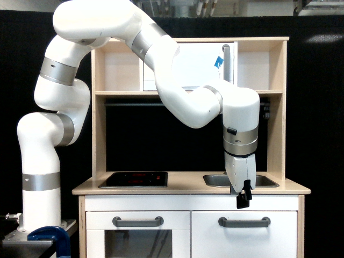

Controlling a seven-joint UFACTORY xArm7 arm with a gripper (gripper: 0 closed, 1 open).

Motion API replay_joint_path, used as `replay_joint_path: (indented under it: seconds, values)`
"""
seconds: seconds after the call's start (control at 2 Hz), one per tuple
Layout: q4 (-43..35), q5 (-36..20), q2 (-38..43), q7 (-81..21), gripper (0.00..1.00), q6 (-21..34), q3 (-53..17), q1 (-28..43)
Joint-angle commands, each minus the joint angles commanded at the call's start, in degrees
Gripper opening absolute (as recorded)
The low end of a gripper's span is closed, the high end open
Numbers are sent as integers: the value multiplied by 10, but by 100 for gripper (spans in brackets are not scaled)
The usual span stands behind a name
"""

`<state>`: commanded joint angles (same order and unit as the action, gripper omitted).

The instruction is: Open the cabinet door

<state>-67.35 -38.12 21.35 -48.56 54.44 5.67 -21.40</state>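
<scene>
The cabinet door [244, 239] is the plain white panel at the lower right of the toy kitchen, closed flush, with a horizontal grey bar handle [244, 221]. My gripper [244, 202] hangs from the white arm in front of the counter edge, pointing down, a short way above the handle and roughly over its middle. Its black fingers [243, 202] are seen edge-on, so their spacing does not show. Nothing is visibly held.
Left of the cabinet door is the glass-windowed oven door [137, 239] with a like handle. The counter holds a black hob [134, 179] and a metal sink [240, 180]. An upper white door [188, 67] carries a vertical handle and blue tape. A blue clamp [51, 236] sits by the arm's base.
</scene>
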Motion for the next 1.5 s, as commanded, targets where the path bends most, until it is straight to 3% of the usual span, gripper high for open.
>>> replay_joint_path:
  seconds: [1.0, 1.5]
  values:
    - [34, -24, 11, 11, 100, -67, 34, 25]
    - [50, -46, 52, -30, 100, -115, 49, 15]
